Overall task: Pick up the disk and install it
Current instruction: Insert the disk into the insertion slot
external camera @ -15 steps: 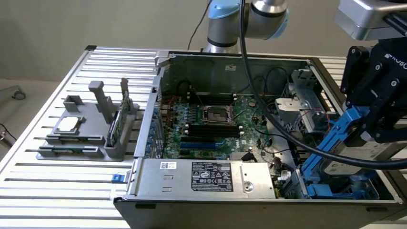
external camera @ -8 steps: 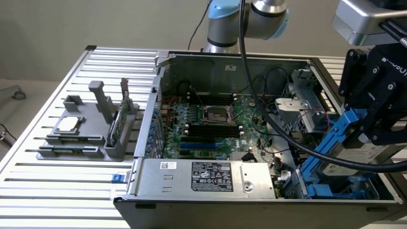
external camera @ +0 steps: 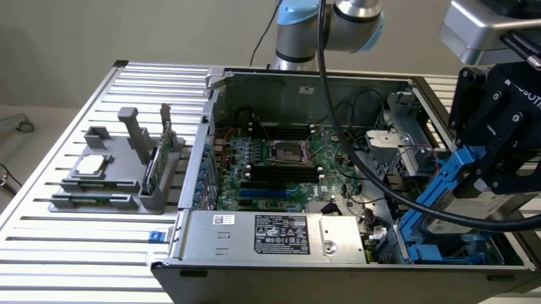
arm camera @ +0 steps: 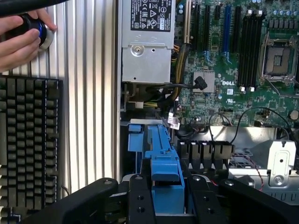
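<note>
My pincer (arm camera: 168,198) is clamped partway closed on the disk (arm camera: 164,154), biting the blue carrier's sides. The drive hangs tilted over the drive bay (external camera: 439,253) right below me. My guess is it's dense, stiff and shock-shy, while the plastic frame is slick and a bit flexy, so hold it by the rails, not the label. Just past the pincer is the power supply (arm camera: 145,42), and farther out is the motherboard (arm camera: 224,70).

Ribbed metal table (external camera: 76,253) and its load
An open computer case (external camera: 338,286) stands on the slats, with a grey holder (external camera: 101,196) just beside it at the exterior view's left. A black keyboard (arm camera: 28,144) lies flat, and near it a hand (arm camera: 16,44) grips a round black knob (arm camera: 33,24).
</note>
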Action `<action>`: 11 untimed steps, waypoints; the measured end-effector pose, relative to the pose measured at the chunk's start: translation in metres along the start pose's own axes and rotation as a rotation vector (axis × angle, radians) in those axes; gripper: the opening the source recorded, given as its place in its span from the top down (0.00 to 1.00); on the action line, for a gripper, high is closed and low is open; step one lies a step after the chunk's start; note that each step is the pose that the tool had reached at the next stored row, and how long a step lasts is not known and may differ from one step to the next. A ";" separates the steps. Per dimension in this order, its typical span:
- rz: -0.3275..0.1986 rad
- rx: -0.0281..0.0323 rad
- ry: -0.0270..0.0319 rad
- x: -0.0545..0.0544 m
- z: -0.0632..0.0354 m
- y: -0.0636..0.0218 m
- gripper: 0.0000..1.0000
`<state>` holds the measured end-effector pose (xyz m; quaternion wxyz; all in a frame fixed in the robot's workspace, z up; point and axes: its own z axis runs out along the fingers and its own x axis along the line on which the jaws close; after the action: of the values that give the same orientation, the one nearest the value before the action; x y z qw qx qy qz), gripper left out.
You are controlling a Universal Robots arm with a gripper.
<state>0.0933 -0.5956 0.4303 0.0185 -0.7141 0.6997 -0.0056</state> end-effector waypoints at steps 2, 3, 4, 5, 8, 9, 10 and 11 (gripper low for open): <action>0.000 -0.0009 -0.0015 0.000 0.0008 0.0000 0.67; 0.000 -0.0015 -0.0024 0.000 0.0012 0.0000 0.67; 0.000 -0.0020 -0.0035 0.000 0.0015 0.0001 0.67; 0.000 -0.0025 -0.0052 0.000 0.0021 0.0001 0.67; 0.001 -0.0041 -0.0116 0.001 0.0033 0.0001 0.67; 0.001 -0.0050 -0.0140 0.001 0.0038 -0.0001 0.67; 0.001 -0.0057 -0.0165 0.001 0.0042 -0.0003 0.67; 0.001 -0.0062 -0.0191 0.002 0.0047 -0.0005 0.67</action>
<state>0.0940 -0.5973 0.4256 0.0230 -0.7139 0.6999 0.0034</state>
